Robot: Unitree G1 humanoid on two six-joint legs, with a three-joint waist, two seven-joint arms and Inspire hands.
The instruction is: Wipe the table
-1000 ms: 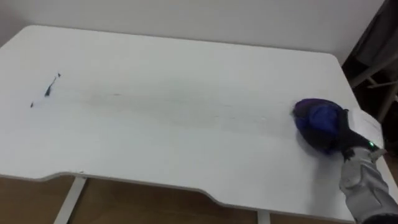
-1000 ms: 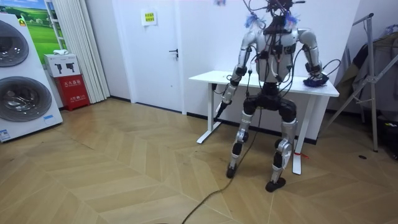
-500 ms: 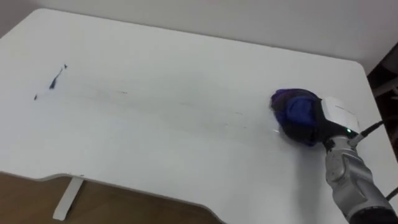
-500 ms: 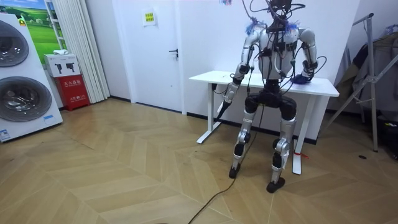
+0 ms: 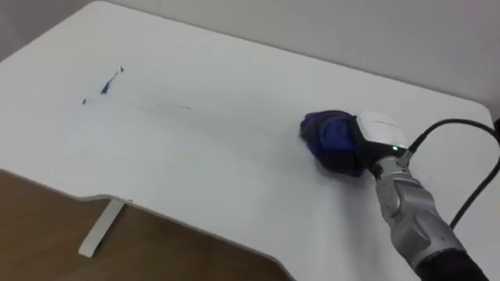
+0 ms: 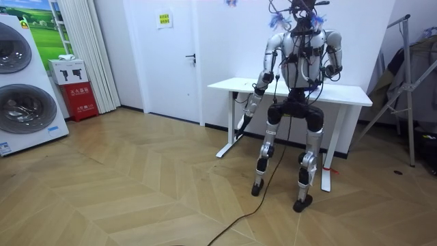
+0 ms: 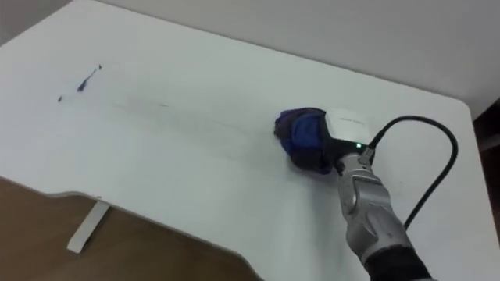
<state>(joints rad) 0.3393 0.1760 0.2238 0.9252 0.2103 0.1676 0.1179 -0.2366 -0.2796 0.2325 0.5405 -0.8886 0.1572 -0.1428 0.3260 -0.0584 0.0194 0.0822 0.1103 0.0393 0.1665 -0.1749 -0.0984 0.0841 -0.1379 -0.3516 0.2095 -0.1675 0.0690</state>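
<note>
Front of my R hand (image 5: 380, 134) is buried in the blue cloth (image 5: 332, 136), so I can't tell the grip. The table (image 5: 234, 70) is cut off at the right edge. I can't ID the dark marks (image 5: 104, 86) far left, too small. L hand (image 6: 244, 119) in room view is too tiny to read.

White counter (image 5: 234, 70) is seen with a bunched-up blue cloth (image 5: 328, 136) sat on it right of the middle. Dark ink marks (image 5: 103, 84) are spotted near the far left corner, with a faint streak (image 5: 187, 108) smeared between them and the cloth.

One table (image 5: 195, 156), one cloth (image 5: 328, 137)
</note>
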